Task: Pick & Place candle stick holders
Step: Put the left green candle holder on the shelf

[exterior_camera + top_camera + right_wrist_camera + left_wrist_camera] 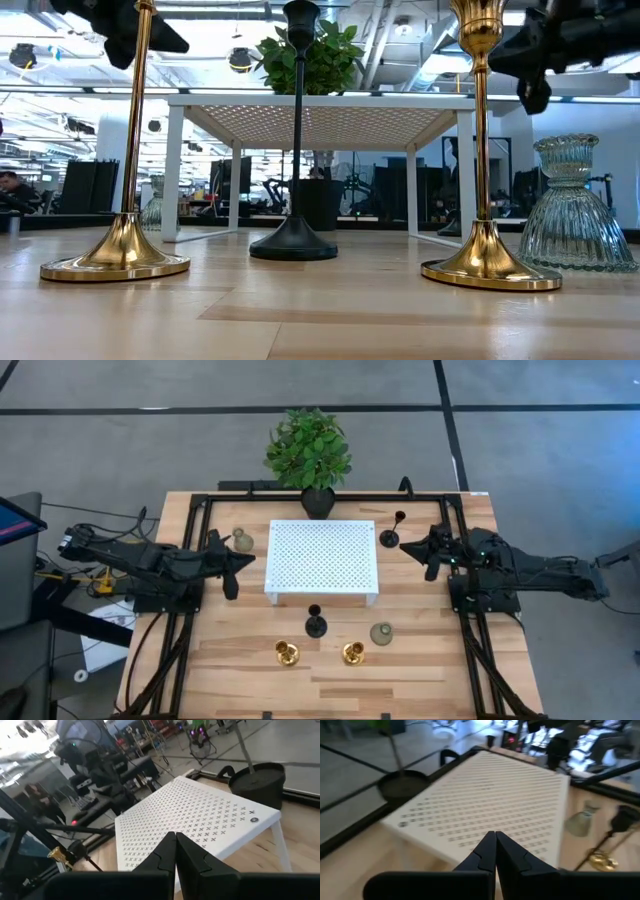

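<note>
Six candle stick holders stand upright on their bases on the wooden table. A grey-green one (241, 540) is left of the white perforated platform (322, 560), and a black one (392, 535) is right of it. In front of the platform stand a black one (316, 623), two gold ones (287, 652) (353, 652) and a grey-green one (381, 633). My left gripper (248, 558) is shut and empty, raised beside the platform's left edge. My right gripper (407, 548) is shut and empty, raised beside the platform's right edge, close to the black holder.
A green plant in a black pot (308, 455) stands behind the platform at the table's far edge. A black frame (190, 520) runs along the table's sides. Bare wood lies in front of the near holders.
</note>
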Action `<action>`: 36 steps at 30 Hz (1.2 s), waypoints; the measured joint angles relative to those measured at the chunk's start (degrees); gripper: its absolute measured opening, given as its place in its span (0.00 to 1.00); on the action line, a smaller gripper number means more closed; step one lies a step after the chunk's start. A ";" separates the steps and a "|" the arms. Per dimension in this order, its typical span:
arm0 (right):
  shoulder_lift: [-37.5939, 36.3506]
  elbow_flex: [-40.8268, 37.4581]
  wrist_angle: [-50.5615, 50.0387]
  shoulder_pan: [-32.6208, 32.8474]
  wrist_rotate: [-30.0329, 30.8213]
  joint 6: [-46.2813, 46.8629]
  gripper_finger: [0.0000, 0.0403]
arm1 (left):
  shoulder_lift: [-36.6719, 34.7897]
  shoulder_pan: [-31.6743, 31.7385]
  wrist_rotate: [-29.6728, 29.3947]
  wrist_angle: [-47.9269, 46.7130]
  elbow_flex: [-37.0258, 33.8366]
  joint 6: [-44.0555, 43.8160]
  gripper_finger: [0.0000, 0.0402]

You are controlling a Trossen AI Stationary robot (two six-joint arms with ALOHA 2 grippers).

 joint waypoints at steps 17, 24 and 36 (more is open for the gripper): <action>11.90 14.75 -5.03 10.86 11.01 -11.96 0.00 | -4.29 0.00 -1.93 -19.99 8.62 -4.72 0.01; 11.82 14.83 -14.02 15.18 19.69 -7.28 0.00 | -3.98 0.00 0.23 -20.23 8.57 -4.74 0.01; 11.91 14.85 -15.34 18.49 22.02 -5.32 0.00 | -3.98 -0.02 -2.39 -21.78 8.51 -4.77 0.01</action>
